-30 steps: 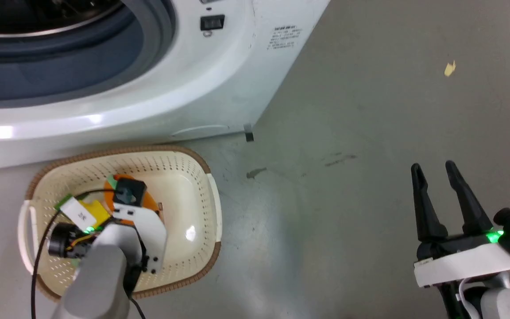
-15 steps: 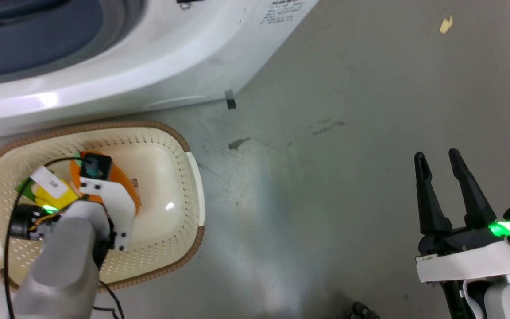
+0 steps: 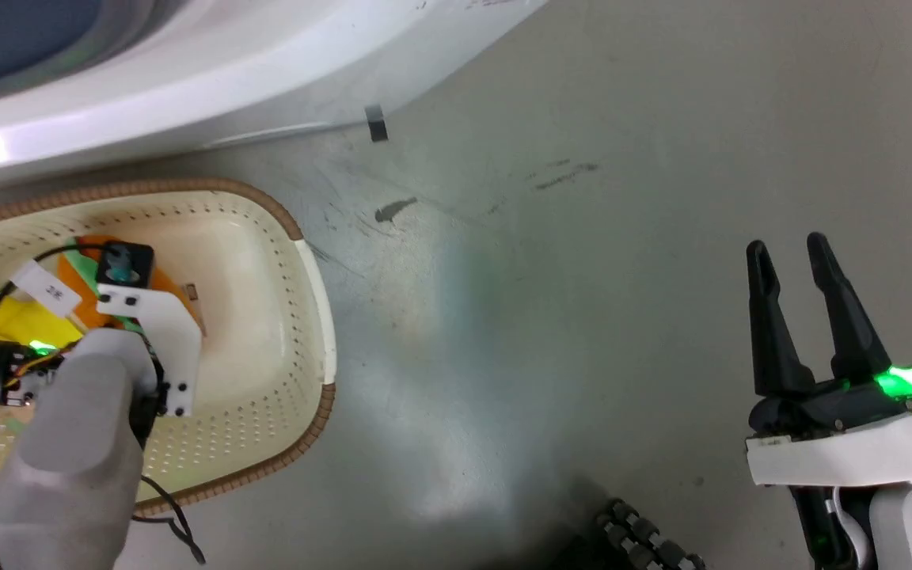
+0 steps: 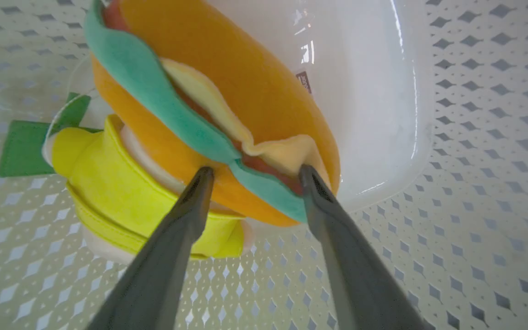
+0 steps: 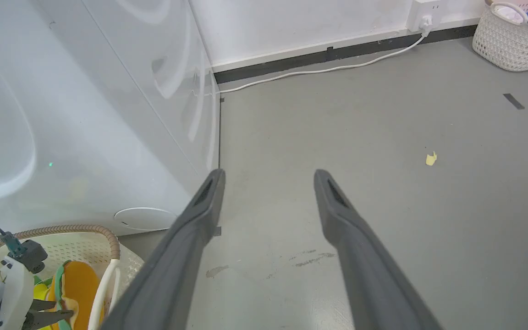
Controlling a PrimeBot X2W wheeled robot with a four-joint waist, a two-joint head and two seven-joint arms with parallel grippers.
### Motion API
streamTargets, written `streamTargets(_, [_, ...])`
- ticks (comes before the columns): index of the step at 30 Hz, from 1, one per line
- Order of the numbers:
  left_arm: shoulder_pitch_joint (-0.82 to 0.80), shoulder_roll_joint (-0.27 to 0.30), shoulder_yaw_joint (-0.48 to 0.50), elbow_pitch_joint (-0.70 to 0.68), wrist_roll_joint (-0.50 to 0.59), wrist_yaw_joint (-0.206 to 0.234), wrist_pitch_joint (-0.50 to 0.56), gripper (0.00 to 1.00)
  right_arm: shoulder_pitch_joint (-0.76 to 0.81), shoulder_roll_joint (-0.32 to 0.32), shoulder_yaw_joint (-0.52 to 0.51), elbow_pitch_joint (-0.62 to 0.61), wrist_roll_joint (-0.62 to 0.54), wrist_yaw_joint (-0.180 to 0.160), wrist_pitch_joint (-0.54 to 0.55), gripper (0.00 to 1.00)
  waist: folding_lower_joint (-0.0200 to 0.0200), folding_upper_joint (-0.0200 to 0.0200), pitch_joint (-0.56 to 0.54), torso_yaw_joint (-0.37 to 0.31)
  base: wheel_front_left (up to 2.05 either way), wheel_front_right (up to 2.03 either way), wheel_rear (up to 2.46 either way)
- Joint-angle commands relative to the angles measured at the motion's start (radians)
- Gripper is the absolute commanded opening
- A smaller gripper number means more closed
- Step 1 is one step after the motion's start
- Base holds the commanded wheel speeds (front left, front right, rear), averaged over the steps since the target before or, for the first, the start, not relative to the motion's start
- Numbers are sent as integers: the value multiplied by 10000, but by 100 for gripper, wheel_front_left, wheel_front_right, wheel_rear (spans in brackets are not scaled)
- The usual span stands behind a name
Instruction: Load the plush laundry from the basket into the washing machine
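Fingers of left gripper [image 4: 255, 172] straddle burger plush [image 4: 255, 78] edge, spread wide (right gripper [image 3: 786, 245] parted over open floor [image 3: 583, 277]).

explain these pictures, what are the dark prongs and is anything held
This is a wheeled robot with two arms; the dark prongs are its gripping fingers. The head view looks down from the robot's head at the floor, the white washing machine and the cream basket. The other two pictures come from a camera on each wrist, looking along the fingers. The left gripper is inside the basket, open, its fingertips either side of the orange-and-green burger plush, which lies against a yellow doll. The right gripper is open over the floor. Nothing is held yet.
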Motion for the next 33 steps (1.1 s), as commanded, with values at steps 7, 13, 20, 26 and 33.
streamTargets(7, [-604, 222, -196, 779, -320, 140, 114, 0, -383, -6, 32, -137, 271, -8, -229, 100, -1, -1, 577, -312, 0, 0, 0])
streamTargets(13, [-771, 456, -176, 1351, -674, 286, -126, 0, -665, -6, 67, -139, 419, -9, -354, 100, -1, -1, 754, -658, 0, 0, 0])
streamTargets(20, [-486, 613, 131, 1984, -1389, 474, -1016, 0, -1171, -6, 256, -9, 421, -9, -499, 100, -1, -1, 254, -1042, 0, 0, 0])
streamTargets(26, [355, -324, 181, 2363, -1888, 93, -2419, 0, -657, -6, -402, 101, -641, -9, -525, 100, -1, -1, -1896, 56, 0, 0, 0])
streamTargets(33, [1187, -1038, -351, 2438, -1699, -628, -4247, 0, 282, -6, -750, 158, -1579, -9, -525, 100, -1, -1, -3875, 1140, 0, 0, 0])
